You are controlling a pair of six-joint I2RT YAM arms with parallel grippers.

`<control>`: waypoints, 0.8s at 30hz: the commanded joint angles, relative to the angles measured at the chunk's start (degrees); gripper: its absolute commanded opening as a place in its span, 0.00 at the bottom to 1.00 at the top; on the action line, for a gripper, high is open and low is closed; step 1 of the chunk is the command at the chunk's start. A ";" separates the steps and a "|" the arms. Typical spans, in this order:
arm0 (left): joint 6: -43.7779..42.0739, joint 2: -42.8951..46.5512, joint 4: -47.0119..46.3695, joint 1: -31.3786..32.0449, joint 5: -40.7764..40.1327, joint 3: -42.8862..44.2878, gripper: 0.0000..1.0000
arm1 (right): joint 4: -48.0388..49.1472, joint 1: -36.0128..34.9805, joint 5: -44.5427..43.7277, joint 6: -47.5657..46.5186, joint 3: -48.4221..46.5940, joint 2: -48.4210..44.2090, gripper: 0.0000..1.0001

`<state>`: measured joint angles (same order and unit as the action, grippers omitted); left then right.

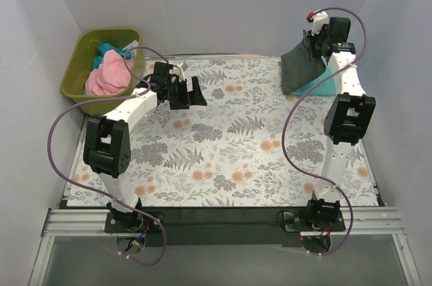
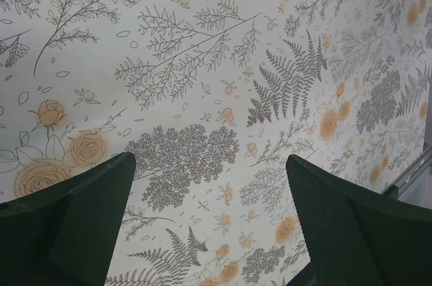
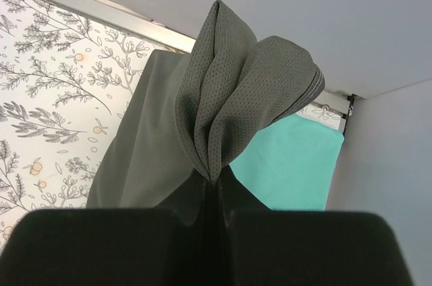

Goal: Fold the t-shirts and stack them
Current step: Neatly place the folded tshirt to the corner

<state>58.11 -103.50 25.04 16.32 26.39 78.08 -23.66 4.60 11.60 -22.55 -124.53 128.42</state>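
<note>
Top external view: The left gripper [image 1: 185, 92] hangs above the floral table cloth [image 1: 223, 144], near its far-left part, with its fingers spread and nothing between them. The right gripper [image 1: 317, 42] is raised at the far-right corner and pinches the charcoal t-shirt [image 1: 302, 67]. The shirt hangs from the gripper, and its lower edge reaches the cloth. The teal-green t-shirt [image 1: 325, 88] lies flat under and just beside it. The olive bin [image 1: 79, 50] stands at the far-left corner. It holds a pink t-shirt [image 1: 108, 78] and a teal t-shirt [image 1: 106, 51] behind it.

Left wrist view: The left gripper [image 2: 209, 161] has both fingers [image 2: 74, 225] set wide apart. Only the table cloth [image 2: 202, 63] shows between them.

Right wrist view: The right gripper [image 3: 217, 198] has its fingers pressed together on a bunched fold of the charcoal t-shirt [image 3: 229, 97]. The fabric fans out from the pinch point. The teal-green t-shirt [image 3: 297, 164] lies behind it, against the corner of the table cloth [image 3: 54, 97].
</note>
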 commanded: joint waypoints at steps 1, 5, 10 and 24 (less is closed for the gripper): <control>-0.19 0.58 0.01 -0.06 1.29 1.98 0.87 | 1.34 0.58 0.71 -1.80 -2.65 1.13 0.01; -0.54 0.32 0.19 -0.06 2.00 2.07 0.87 | 1.60 1.63 0.36 -4.78 -3.17 3.32 0.01; -0.45 0.06 0.36 -0.06 2.26 2.07 0.87 | 2.21 2.25 -0.61 -8.65 -4.67 6.93 0.01; -0.71 -1.70 0.63 0.03 2.70 2.34 0.89 | 7.66 4.63 -4.04 -17.26 -5.28 11.50 0.01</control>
<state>58.02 -105.25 25.32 16.32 27.97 78.65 -20.64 8.71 8.60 -36.27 -126.80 139.92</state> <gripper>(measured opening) 0.886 0.041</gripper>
